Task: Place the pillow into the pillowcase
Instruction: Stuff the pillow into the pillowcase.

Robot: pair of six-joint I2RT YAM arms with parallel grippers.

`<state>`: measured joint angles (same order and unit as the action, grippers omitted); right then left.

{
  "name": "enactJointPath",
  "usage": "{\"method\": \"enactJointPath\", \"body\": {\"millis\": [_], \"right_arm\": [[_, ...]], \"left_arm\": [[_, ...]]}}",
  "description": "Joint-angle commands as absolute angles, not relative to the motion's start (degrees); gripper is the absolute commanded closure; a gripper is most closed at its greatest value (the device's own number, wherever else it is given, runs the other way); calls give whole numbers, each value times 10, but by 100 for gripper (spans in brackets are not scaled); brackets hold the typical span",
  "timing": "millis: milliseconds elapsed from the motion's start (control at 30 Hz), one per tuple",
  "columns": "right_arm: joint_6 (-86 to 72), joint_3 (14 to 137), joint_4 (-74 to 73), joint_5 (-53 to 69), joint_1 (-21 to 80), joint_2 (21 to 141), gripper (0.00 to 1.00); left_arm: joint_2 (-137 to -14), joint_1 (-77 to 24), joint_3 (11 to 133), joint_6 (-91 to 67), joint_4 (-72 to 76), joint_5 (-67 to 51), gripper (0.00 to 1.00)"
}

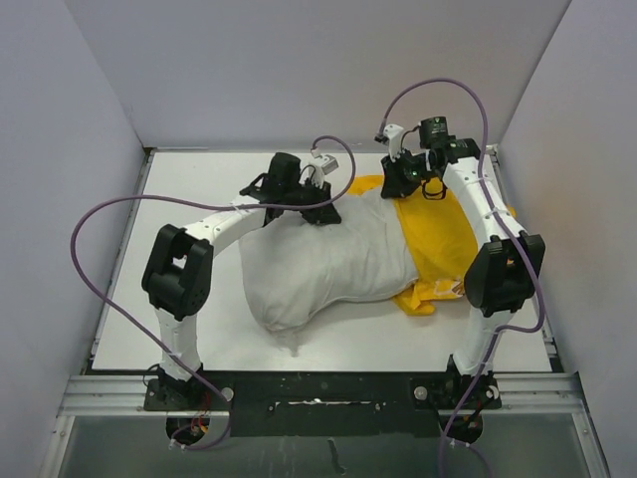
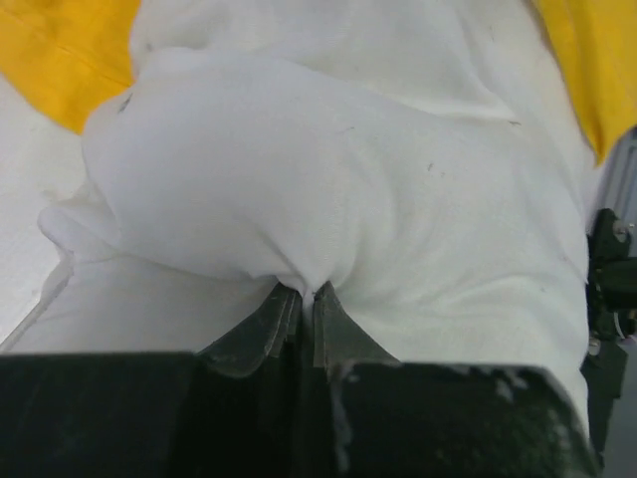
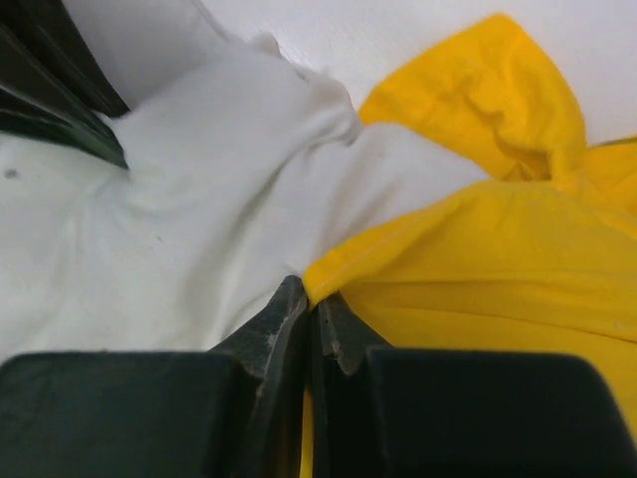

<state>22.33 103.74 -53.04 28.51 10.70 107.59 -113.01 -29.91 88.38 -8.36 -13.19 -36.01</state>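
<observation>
Two grippers were pinched shut along the far edge of the pillow (image 1: 318, 264), whose long axis ran rightward into the pillowcase (image 1: 443, 244): left gripper (image 2: 307, 291) on a pillow fold, right gripper (image 3: 311, 297) on the yellow rim, nearer the mouth; inserted end hidden.

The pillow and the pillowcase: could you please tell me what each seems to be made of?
The pillow looks like soft, matte white cloth over plump filling: it wrinkles and puckers where the left pincer pinches it. The pillowcase looks like thin, matte yellow fabric, probably woven, lying in limp folds. The exact fibre of either cannot be told.
</observation>
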Motion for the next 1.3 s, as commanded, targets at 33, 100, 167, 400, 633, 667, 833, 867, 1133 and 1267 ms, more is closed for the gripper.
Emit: {"method": "enactJointPath", "body": {"millis": [33, 100, 167, 400, 633, 667, 833, 867, 1133, 1267], "right_arm": [[201, 1163, -542, 479, 129, 1066, 100], [195, 1173, -536, 531, 134, 1049, 100], [196, 1169, -529, 588, 137, 1021, 100], [292, 983, -486, 590, 128, 877, 96], [451, 667, -514, 515, 73, 786, 84], [470, 652, -531, 538, 55, 771, 81], [597, 658, -657, 631, -45, 672, 61], [611, 674, -684, 642, -60, 658, 55], [293, 786, -530, 514, -56, 679, 26], [239, 837, -526, 320, 39, 750, 25]], "left_arm": [[-993, -295, 797, -165, 176, -474, 100], [-932, -298, 764, -146, 258, -471, 100], [-882, -303, 743, -120, 295, -460, 100], [-756, -356, 648, 22, 302, -400, 100], [-764, -448, 505, 146, 235, -371, 100], [-767, -461, 489, 155, 233, -355, 100], [-769, -490, 432, 156, 241, -351, 100], [-769, -492, 425, 151, 247, -356, 100], [-773, -530, 414, 138, 256, -348, 100], [-775, -556, 415, 140, 255, -327, 100]]}}
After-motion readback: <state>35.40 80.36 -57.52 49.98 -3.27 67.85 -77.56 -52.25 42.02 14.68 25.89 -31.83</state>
